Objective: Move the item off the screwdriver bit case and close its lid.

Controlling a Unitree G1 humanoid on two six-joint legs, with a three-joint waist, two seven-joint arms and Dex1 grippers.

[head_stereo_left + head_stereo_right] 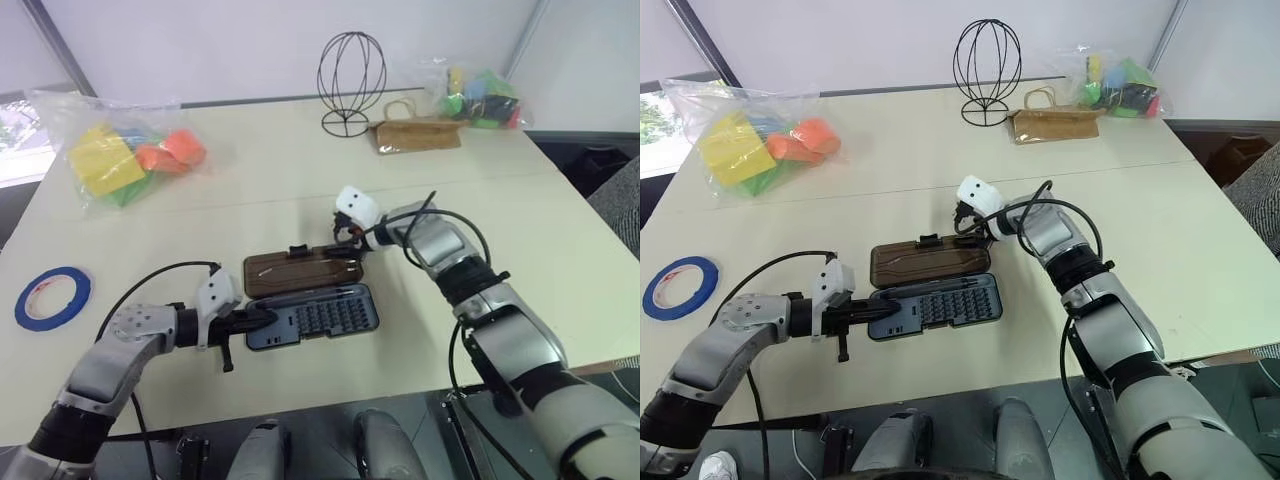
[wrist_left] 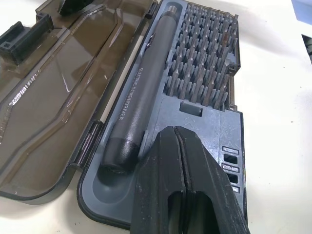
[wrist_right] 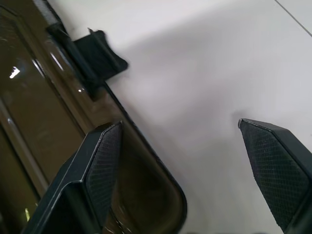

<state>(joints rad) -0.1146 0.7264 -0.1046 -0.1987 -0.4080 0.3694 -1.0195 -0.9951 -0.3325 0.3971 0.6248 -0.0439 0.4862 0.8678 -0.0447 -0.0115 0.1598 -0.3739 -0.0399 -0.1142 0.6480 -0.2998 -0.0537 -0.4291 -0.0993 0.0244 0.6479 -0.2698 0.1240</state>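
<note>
Screwdriver bit case (image 1: 310,303) lying open near the middle of the pale surface (image 1: 560,250): grey-blue tray on the near side, dark brown lid (image 1: 300,271) folded flat on the far side, black latch (image 1: 297,250) on its far edge. A thin pale streak on the left part of the lid, just glare, with no item lying there.

Left tool (image 1: 262,318) with fingers pressed together, resting on the left end of the tray beside the dark driver handle (image 2: 141,92); seemingly pinning the case down. Right tool (image 3: 190,170) with fingers spread wide, straddling the lid's right far corner, one finger over the lid, the other over bare surface.

Best done by keeping the left tool steady on the tray and swinging the lid over from its far edge.

Around: blue tape roll (image 1: 52,296) at far left, bag of coloured blocks (image 1: 120,155), wire head-shaped stand (image 1: 351,82), brown paper bag (image 1: 417,134), and a second bag of bright toys (image 1: 480,98) at the far right.
</note>
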